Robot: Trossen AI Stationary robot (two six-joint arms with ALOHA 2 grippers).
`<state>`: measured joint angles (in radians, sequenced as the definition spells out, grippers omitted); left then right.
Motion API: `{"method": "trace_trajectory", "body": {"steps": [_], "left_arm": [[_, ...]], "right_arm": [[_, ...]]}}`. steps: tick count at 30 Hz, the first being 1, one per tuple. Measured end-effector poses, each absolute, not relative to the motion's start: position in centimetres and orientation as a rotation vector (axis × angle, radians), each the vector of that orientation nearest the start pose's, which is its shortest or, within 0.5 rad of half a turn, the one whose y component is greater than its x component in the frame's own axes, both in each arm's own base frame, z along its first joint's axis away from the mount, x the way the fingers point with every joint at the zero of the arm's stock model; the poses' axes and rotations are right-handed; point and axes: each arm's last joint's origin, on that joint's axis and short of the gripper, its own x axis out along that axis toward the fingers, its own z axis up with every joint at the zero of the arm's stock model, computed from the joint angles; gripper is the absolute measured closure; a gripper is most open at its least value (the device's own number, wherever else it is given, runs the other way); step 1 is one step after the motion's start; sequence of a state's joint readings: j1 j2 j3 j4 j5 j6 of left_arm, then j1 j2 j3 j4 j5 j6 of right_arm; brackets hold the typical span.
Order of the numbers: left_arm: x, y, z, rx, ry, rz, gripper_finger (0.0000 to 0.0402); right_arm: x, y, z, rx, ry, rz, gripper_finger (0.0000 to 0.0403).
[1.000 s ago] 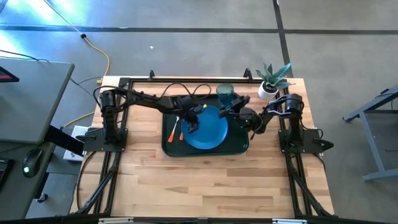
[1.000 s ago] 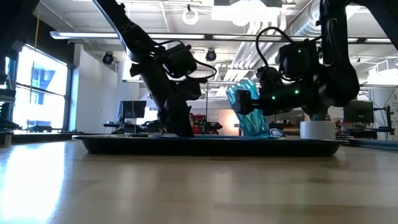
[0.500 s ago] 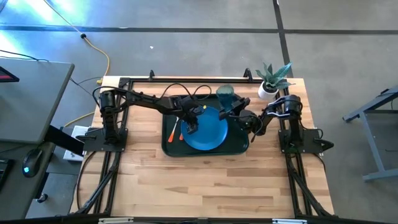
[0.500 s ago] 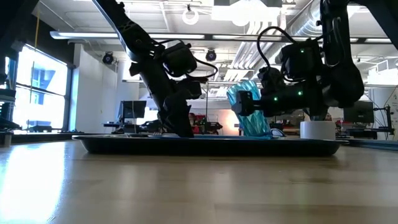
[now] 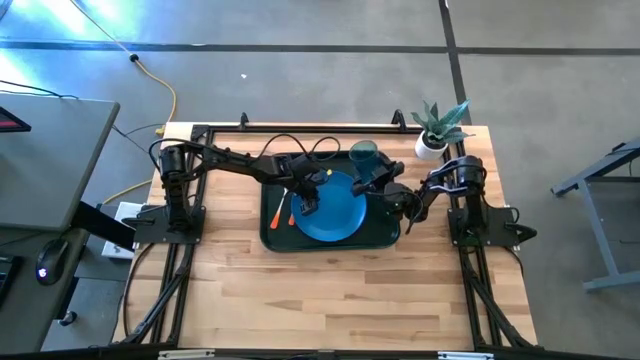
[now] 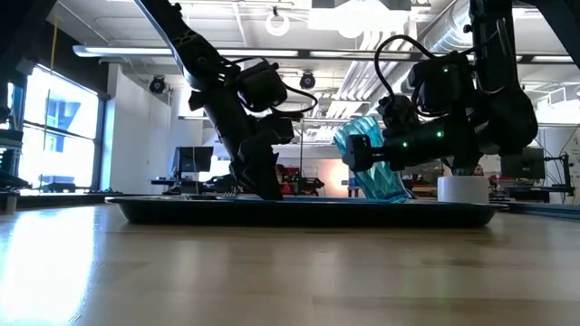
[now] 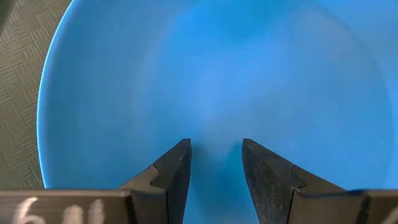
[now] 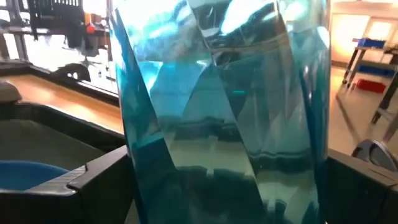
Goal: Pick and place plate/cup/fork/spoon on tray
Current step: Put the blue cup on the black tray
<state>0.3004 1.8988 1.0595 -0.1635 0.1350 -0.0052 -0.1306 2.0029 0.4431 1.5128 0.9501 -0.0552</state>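
Right gripper (image 5: 381, 186): wide open around the cup (image 5: 364, 153), one finger on each side, as seen in the right wrist view.
Cup: at the tray's far right corner, tilted in the low view (image 6: 372, 169), top leaning toward the left arm; base looks just at tray level, though contact cannot be confirmed from that angle.
Left gripper (image 7: 215, 163): fingers spread a little, nothing held between them, pointed down at the plate (image 7: 211, 74) near its centre.
Plate: laid flat on the tray (image 5: 272, 232), filling most of its middle.
Fork/spoon: orange handles (image 5: 286, 208) are seen on the tray just left of the plate, partly hidden by the left arm; which is which cannot be told.
Key relation: cup's long axis is off vertical and the cup lies forward of the right gripper, between the plate's edge and the tray's far rim; it is judged that the cup must be righted.
Nearer arm: the right one, its open fingers around it.
Bystander: potted plant (image 5: 438, 125) on the table (image 5: 340, 290), well clear of the tray.
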Motion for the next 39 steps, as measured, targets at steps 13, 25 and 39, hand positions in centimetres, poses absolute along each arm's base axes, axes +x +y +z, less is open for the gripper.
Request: {"method": "trace_trajectory", "body": {"steps": [13,25,39], "left_arm": [[35.4,10.8,13.3,-0.165,0.934,0.223,0.0263],[35.1,11.4,15.1,0.04,0.912,0.303,0.0263],[33.5,11.9,21.2,0.067,0.737,0.332,0.0263]], "right_arm": [[27.1,-7.8,9.3,-0.01,0.069,-1.012,0.0005],[27.4,-5.7,9.8,-0.172,0.107,-1.024,0.0004],[27.3,-5.2,11.6,-0.158,0.106,-1.047,0.0004]]}}
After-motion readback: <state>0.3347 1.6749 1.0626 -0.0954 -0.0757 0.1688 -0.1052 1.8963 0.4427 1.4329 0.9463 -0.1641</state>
